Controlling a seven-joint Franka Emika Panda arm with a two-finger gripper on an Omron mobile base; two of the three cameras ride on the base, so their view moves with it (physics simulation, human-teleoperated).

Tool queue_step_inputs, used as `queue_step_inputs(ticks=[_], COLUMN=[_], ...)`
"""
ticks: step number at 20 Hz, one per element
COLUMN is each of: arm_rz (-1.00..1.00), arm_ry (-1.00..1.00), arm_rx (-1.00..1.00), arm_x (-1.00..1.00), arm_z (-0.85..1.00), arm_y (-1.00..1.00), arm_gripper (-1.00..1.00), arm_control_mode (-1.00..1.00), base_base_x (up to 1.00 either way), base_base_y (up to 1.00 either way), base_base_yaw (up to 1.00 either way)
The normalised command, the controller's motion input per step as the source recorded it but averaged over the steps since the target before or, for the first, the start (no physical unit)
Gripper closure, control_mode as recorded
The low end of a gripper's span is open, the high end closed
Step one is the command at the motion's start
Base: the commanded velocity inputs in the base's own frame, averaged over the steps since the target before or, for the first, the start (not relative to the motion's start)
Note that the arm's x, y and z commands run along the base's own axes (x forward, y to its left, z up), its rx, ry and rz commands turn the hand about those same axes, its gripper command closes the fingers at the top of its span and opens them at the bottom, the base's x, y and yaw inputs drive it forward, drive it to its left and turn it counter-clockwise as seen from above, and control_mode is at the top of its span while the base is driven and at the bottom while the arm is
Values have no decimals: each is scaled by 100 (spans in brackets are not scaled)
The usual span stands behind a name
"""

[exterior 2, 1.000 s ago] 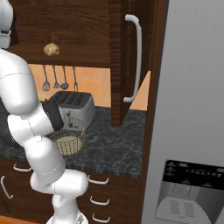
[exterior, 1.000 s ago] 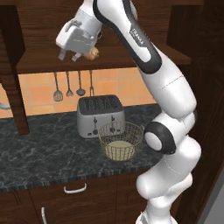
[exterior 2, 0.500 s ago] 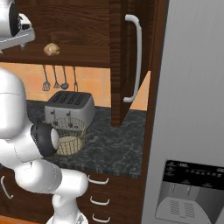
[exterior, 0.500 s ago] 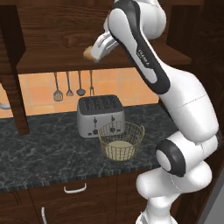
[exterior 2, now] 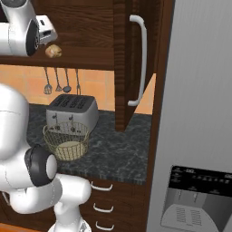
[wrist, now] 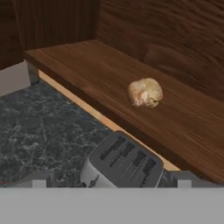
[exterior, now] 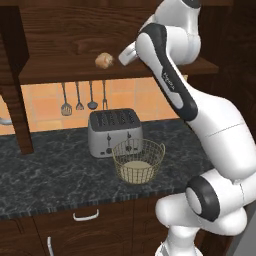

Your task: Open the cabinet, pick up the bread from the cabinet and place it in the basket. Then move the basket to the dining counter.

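The bread [exterior: 104,60] [exterior 2: 53,50] [wrist: 145,92], a small tan roll, lies on the wooden shelf [exterior: 60,73] of the open cabinet [exterior 2: 121,63]. My gripper [wrist: 111,181] hovers just beside the roll at shelf height, to its right in the left base view, open, with nothing between its wide-set fingertips [wrist: 40,180]. The hand [exterior 2: 45,27] is apart from the bread. The tan wire basket [exterior: 138,160] [exterior 2: 67,140] stands empty on the black speckled worktop below, in front of the toaster. The dining counter is out of view.
A silver four-slot toaster [exterior: 114,131] [wrist: 122,164] sits behind the basket. Utensils [exterior: 79,97] hang on the orange tiled wall. The right cabinet door with its bar handle [exterior 2: 140,59] stands open beside a grey fridge [exterior 2: 199,136]. Drawers [exterior: 85,216] run under the worktop.
The arm has swung round, carrying the hand from the left of the bread to its right at shelf level. The bread has stayed on the shelf and the gripper has stayed open.
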Motion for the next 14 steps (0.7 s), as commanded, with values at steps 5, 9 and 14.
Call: queue_step_inputs(ticks=[5,9,14], arm_rz=[-31,-21,-6], arm_ry=[-23,-3,1], arm_rx=[32,35,30], arm_x=[57,53,60], arm_z=[-13,8,23], arm_y=[0,1,2], arm_gripper=[-100,-100,-100], arm_control_mode=[-100,-100,-100], base_base_x=[0,0,0], base_base_y=[0,0,0], base_base_yaw=[0,0,0])
